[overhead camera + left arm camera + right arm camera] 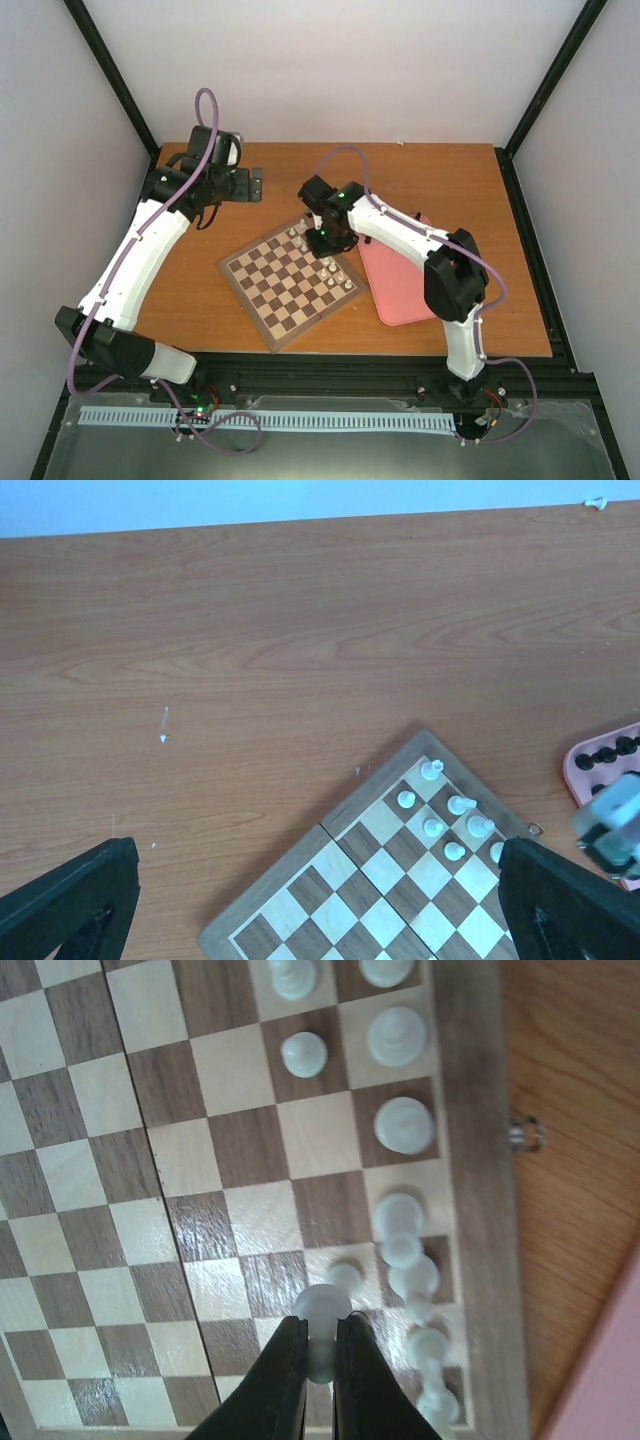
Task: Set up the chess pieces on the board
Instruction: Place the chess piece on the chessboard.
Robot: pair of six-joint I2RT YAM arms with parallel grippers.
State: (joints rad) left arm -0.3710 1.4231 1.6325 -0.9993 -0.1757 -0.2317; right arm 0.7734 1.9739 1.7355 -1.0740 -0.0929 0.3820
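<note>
The chessboard (275, 290) lies tilted mid-table, with several cream-white pieces (333, 268) along its right edge. My right gripper (322, 235) hangs over the board's far-right corner, shut on a white pawn (322, 1308); in the right wrist view its fingertips (291, 1345) pinch the piece above the squares, beside a row of white pieces (404, 1125). My left gripper (255, 185) sits over bare table beyond the board, open and empty; its fingers (70, 900) frame the board's corner (355, 880) and several white pieces (445, 805). Black pieces (605, 752) lie in the pink tray.
The pink tray (400, 285) lies right of the board, partly under my right arm. A small white piece (596, 502) lies on the table by the back wall. Black frame posts stand at the table's corners.
</note>
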